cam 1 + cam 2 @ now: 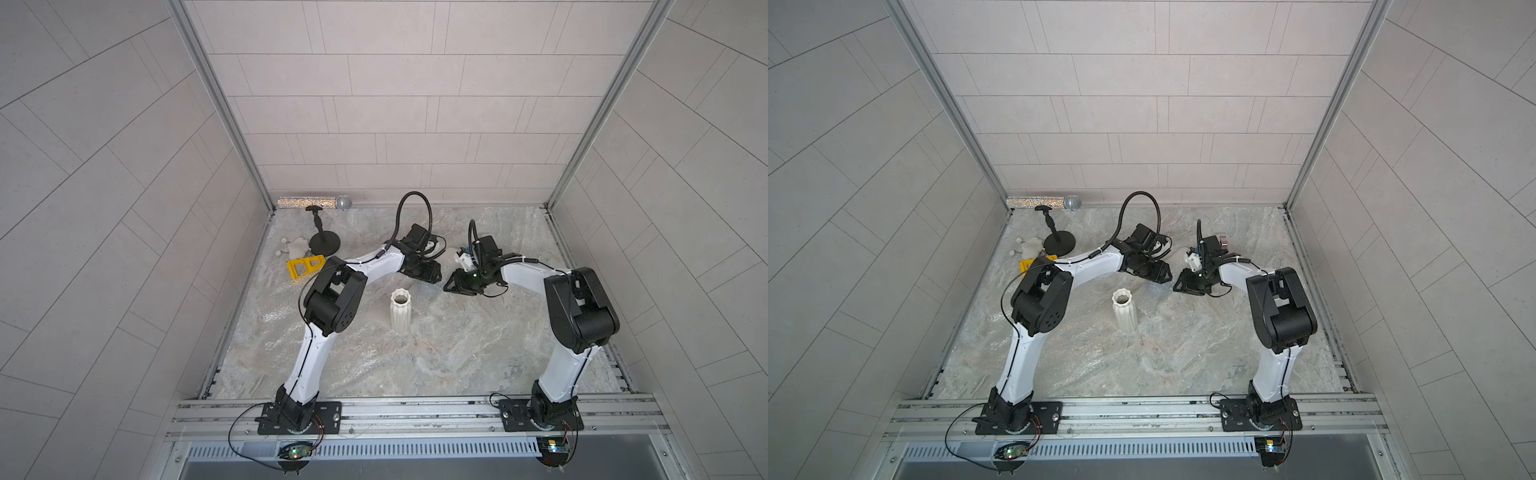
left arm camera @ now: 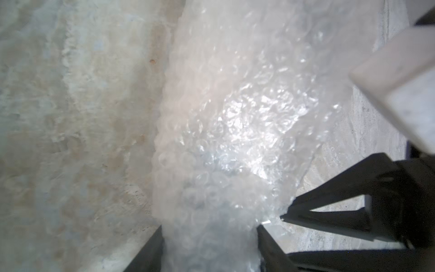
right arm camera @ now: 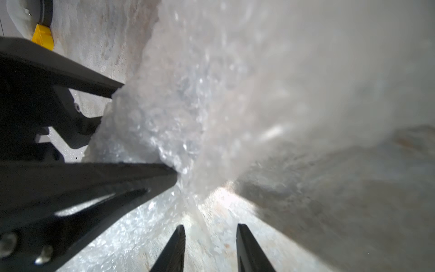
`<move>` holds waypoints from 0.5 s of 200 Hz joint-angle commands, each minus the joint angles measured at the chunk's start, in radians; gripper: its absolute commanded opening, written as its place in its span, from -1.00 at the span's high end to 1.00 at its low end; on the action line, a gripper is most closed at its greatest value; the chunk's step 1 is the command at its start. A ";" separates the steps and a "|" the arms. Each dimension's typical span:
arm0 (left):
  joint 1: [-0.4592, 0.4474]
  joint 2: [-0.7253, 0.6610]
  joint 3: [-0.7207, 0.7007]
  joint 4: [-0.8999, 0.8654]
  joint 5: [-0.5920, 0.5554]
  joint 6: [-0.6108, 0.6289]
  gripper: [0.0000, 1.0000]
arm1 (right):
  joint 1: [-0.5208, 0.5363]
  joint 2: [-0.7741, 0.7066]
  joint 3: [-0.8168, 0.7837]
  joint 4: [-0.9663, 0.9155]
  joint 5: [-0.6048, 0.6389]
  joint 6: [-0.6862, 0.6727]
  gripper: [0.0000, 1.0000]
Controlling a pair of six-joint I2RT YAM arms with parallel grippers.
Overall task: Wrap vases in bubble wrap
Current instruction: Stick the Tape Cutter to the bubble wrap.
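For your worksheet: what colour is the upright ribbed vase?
White. The vase shows best in a top view.

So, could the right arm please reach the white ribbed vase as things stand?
Probably yes: the right pincer is open, and in a top view the upright white ribbed vase stands alone close by, nothing standing between, though bubble wrap bunched at its tips may snag.

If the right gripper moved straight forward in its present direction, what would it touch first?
Probably the bunched bubble wrap, which rises just ahead of the open right gripper; depth is unclear.
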 commanded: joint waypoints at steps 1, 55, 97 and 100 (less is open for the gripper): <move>0.011 0.024 -0.046 -0.053 -0.037 0.002 -0.07 | -0.016 -0.064 -0.029 -0.075 0.024 -0.047 0.21; 0.013 0.018 -0.067 -0.037 -0.021 -0.004 -0.07 | 0.022 -0.095 -0.004 -0.113 0.101 0.007 0.60; 0.013 0.015 -0.074 -0.030 -0.012 -0.017 -0.07 | 0.074 -0.001 0.074 -0.033 0.137 0.084 0.86; 0.013 0.014 -0.074 -0.030 -0.011 -0.016 -0.07 | 0.074 0.005 0.076 -0.024 0.136 0.090 0.86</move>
